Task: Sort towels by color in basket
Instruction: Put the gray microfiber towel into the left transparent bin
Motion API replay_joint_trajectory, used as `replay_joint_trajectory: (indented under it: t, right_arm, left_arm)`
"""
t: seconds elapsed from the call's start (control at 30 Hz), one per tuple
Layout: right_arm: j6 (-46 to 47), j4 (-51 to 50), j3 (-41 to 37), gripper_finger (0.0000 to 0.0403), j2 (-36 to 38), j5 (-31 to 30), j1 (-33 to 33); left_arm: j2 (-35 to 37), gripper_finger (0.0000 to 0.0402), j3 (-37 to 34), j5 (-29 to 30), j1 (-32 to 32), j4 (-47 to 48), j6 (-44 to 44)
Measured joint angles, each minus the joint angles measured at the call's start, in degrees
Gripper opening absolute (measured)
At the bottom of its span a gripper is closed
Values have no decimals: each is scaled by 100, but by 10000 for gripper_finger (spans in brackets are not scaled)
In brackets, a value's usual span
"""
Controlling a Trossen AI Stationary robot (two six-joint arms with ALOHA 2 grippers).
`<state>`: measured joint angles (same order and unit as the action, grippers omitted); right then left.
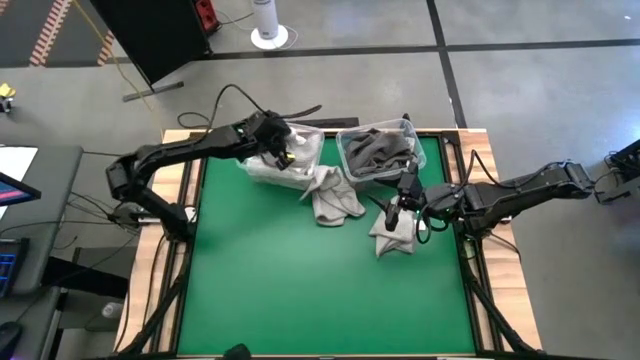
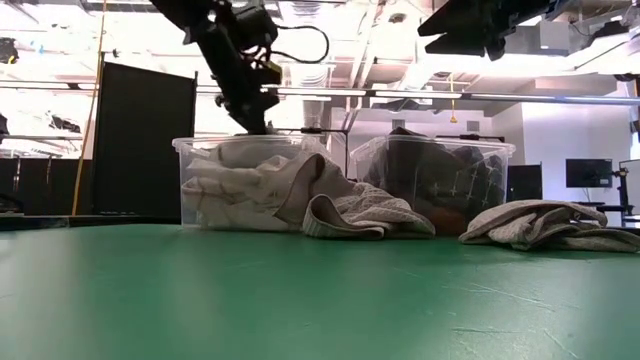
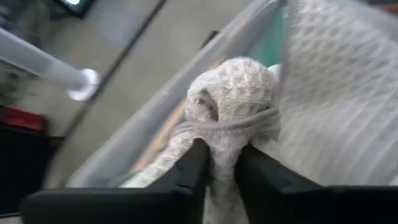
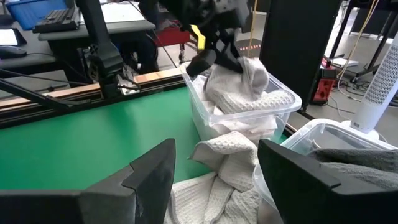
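My left gripper [image 3: 224, 171] is over the left clear bin [image 4: 292, 99], shut on a pale waffle-weave towel [image 4: 247, 79]. More pale towels fill that bin. Another pale towel [image 1: 335, 195] leans against the bin's near right corner, its lower end on the green table. The right clear bin [image 1: 345, 160] holds dark grey towels [image 1: 378, 148]. My right gripper [image 4: 214, 180] stands open above a light grey towel [image 1: 395, 238] that lies crumpled on the table at the right. My left gripper pinches a bunched fold of the pale towel [image 3: 227, 146] between its two fingers, and the bunch bulges out past the fingertips. The fingers slant down from the table's left side. The towel hangs below them, its lower part on the pile in the left bin.
The two bins stand side by side at the table's far edge. The near half of the green table [image 1: 300, 290] is bare. Wooden rails [image 1: 185, 190] run along the table's left and right edges.
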<state>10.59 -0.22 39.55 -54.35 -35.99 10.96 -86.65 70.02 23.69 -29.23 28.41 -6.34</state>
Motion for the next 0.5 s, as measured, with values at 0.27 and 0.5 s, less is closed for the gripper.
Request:
replay_joint_trajectory:
  t: [0.27, 0.5]
  right_arm:
    - [2, -16, 0, 272, 0, 0, 70]
    - [0, -26, 0, 272, 0, 0, 70]
  left_arm:
    - [-874, 175, 0, -910, -263, -72, 1322]
    - [-1238, 184, 0, -1577, -525, -120, 1935]
